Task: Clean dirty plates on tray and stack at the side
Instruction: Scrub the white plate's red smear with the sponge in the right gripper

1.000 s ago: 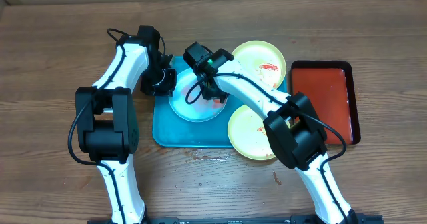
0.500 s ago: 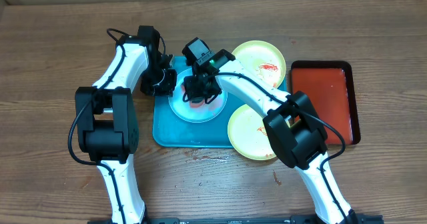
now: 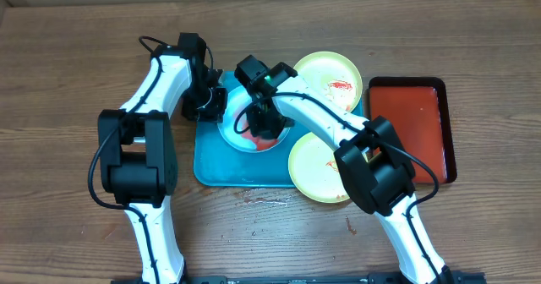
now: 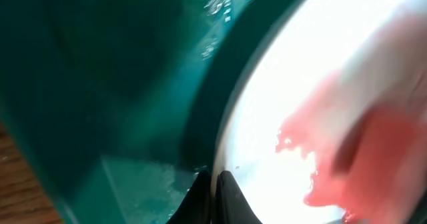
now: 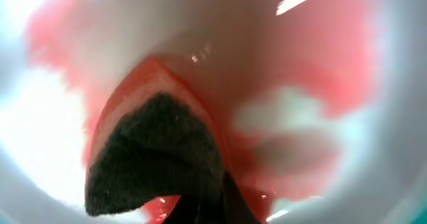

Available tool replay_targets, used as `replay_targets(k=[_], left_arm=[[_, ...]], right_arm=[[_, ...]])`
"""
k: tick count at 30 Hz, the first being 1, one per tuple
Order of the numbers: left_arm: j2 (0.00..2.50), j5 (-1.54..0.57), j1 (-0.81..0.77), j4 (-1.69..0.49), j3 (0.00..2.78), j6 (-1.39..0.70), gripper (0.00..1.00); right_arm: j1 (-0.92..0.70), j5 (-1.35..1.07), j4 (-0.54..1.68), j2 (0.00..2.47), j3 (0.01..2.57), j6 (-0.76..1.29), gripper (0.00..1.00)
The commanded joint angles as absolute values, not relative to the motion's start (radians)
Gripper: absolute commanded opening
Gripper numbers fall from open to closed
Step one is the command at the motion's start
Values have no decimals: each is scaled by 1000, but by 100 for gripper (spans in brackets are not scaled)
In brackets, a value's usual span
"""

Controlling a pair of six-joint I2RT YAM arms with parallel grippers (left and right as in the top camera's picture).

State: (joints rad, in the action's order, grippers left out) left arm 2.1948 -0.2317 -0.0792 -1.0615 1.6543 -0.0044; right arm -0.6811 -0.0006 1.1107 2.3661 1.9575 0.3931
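Right hand (image 3: 264, 125) now lower on plate (image 3: 234, 133), tight around sponge (image 5: 153, 151); left hand (image 3: 206, 106) tight on its rim.

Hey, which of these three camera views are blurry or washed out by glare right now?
Overhead: sharp and evenly lit. Left wrist: the blue-white plate is blown out to white, its red smear blurred, with small glints on the teal tray. Right wrist: very close and soft, the dark sponge sharpest, glare streaks on the plate.
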Motion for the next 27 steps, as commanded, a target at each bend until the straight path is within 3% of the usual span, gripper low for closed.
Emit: replay_targets(k=[1, 10, 16, 27], left_arm=[[2204, -211, -73, -1069, 1663, 12, 4], [2204, -211, -73, -1069, 1663, 12, 4], [2204, -211, -73, -1069, 1663, 12, 4], [2204, -211, -73, -1069, 1663, 12, 4]], right_arm=[[-646, 323, 1063, 2385, 1946, 427, 4], [-683, 319, 887, 2385, 1946, 426, 4], [-684, -30, 777, 2387, 1945, 340, 4], [-685, -308, 997, 2399, 1945, 303, 4]])
